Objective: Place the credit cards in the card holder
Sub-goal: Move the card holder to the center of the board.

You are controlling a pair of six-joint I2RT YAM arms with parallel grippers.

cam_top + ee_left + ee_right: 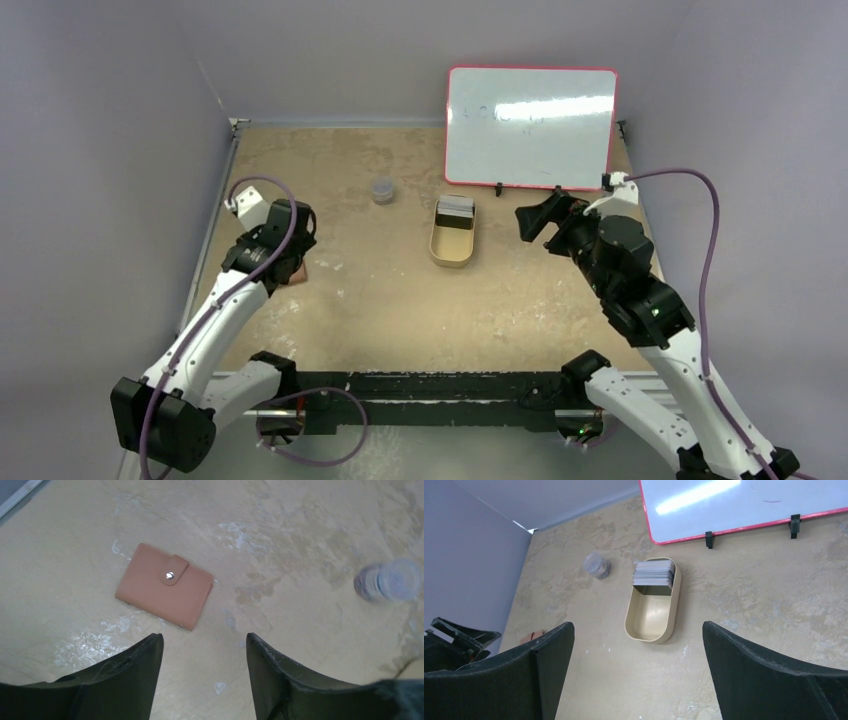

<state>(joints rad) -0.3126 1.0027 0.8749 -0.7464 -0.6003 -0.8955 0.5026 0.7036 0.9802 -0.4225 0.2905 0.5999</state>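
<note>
Left wrist shows my left hand (204, 641) released and empty just short of the snapped-shut card holder (164, 585) lying flat on the worktop (310, 525), so I should centre over it, descend squarely and pinch its narrow width.

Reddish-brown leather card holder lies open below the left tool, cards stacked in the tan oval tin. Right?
No: the reddish-brown leather card holder lies closed, snap fastened, per the left wrist view. It is below the left tool, thin grey cards stacked in the tan oval tin.
</note>
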